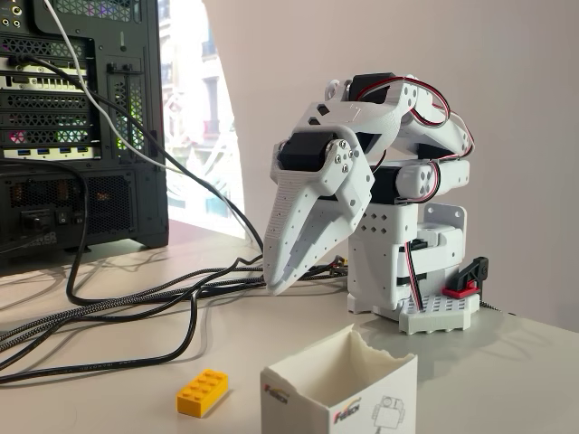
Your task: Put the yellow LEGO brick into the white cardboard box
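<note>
**Q:** Pale wall (507, 81) behind, and what else around the arm?

**A:** Off-white table (136, 398) underneath, a bright window (194, 108) at the back, and a big black computer case (72, 127) well to the left of the gripper in the fixed view. Dark cables (136, 307) run from the case across the table, passing behind and below the gripper.

**Q:** And the arm itself?

**A:** White arm (398, 136), folded over, standing on a white studded base plate (443, 312) to the right of and lower than the gripper. A small red-and-black clamp (466, 276) sits at the plate's right edge.

**Q:** How is the gripper?

**A:** The gripper (282, 278) hangs above the table with its tips pointing down and to the left. The two fingers lie together, nearly touching at the tips, with nothing between them.

**Q:** Where's the box?

**A:** The white box (339, 389) stands on the table below the gripper and a little to its right, nearer the camera, well apart from it. Its top is open, with an uneven rim.

**Q:** The brick?

**A:** The yellow brick (202, 392) lies flat on the table, studs up, below the gripper and to its left, near the left side of the box but not touching it.
</note>
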### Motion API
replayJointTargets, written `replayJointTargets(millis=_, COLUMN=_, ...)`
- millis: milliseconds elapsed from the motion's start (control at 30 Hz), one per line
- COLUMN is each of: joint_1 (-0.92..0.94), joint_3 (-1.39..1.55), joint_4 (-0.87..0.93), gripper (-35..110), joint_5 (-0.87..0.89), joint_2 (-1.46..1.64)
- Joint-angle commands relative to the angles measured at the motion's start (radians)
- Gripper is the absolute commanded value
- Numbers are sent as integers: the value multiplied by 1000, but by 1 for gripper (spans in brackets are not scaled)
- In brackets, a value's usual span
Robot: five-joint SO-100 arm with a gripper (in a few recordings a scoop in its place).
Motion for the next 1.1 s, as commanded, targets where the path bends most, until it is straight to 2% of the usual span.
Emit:
replayJointTargets(millis=0, joint_1=-14, joint_3=-44, joint_4=18, gripper=-9, joint_5=-3, joint_2=18)
replayJointTargets(millis=533, joint_1=-14, joint_3=-100, joint_4=43, gripper=-9, joint_5=25, joint_2=18)
replayJointTargets(millis=833, joint_1=35, joint_3=-324, joint_4=78, gripper=-9, joint_5=55, joint_2=-196)
replayJointTargets(millis=933, joint_1=61, joint_3=-393, joint_4=74, gripper=-9, joint_5=150, joint_2=-282)
replayJointTargets(millis=1067, joint_1=112, joint_3=-506, joint_4=86, gripper=-9, joint_5=417, joint_2=-442)
